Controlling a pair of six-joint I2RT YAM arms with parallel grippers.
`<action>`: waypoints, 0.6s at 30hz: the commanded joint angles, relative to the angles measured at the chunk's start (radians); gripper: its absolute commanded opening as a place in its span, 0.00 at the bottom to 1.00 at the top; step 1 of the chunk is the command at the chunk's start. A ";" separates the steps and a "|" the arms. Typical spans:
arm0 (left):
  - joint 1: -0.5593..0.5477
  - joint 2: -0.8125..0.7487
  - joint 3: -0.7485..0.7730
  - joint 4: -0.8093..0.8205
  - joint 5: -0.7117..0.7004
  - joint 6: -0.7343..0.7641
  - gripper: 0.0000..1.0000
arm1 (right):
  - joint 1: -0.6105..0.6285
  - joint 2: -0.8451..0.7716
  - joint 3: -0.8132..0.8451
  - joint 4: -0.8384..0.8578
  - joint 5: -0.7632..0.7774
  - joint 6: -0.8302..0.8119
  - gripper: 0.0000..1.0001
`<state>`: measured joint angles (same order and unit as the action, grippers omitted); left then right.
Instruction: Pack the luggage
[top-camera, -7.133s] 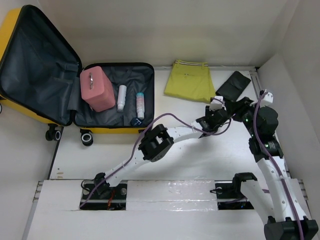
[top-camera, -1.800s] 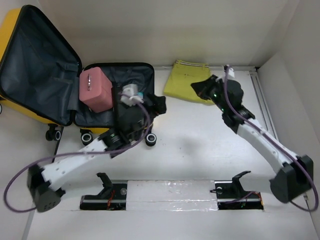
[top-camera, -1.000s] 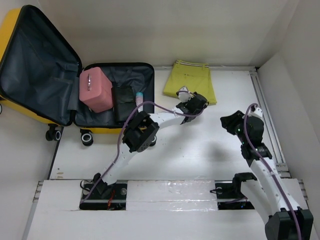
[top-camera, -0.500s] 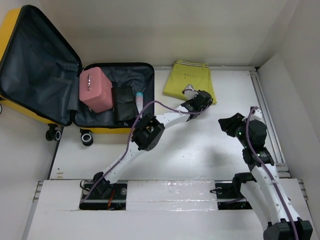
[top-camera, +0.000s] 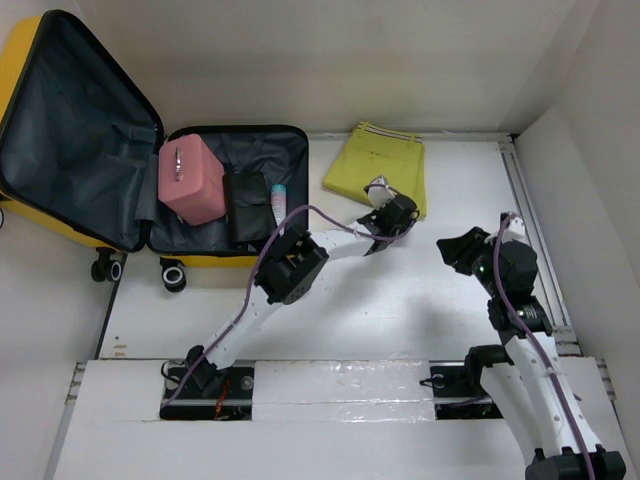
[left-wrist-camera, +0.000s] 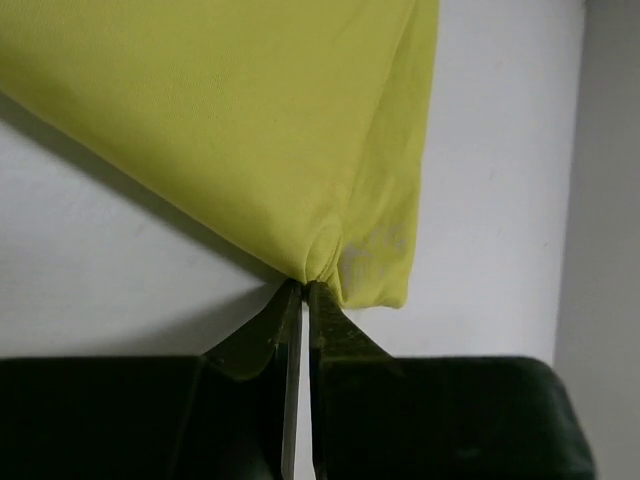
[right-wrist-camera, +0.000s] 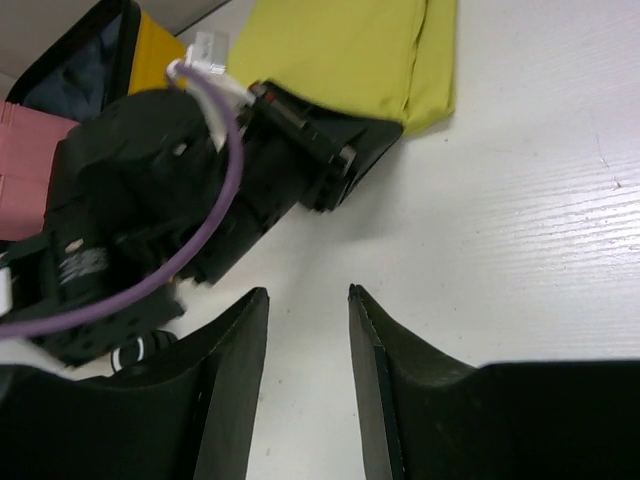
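Currently the left fingers are pinching together on the near corner of the folded yellow garment, probably to carry it to the luggage, which is lying open at far left with a pink pouch inside. Meanwhile the right fingers are hanging apart, empty, over the white surface; pale walls are boxing it in.

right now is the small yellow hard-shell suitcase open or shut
Open. The small yellow hard-shell suitcase has its lid swung back, dark grey lining exposed, and a pink boxy pouch sits in its base half.
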<state>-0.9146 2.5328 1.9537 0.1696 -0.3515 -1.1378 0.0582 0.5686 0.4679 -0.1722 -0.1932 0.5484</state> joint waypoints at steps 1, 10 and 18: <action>-0.087 -0.190 -0.251 0.057 0.011 0.157 0.00 | -0.008 0.023 0.044 0.023 0.009 -0.018 0.44; -0.121 -0.459 -0.605 0.100 -0.029 0.202 0.52 | -0.008 0.033 0.066 0.023 0.020 -0.018 0.44; -0.053 -0.542 -0.751 0.076 -0.121 0.044 0.66 | -0.008 0.073 0.057 0.074 -0.011 -0.008 0.44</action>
<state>-1.0130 2.0056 1.2186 0.2691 -0.4343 -1.0138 0.0582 0.6407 0.4835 -0.1558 -0.1917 0.5457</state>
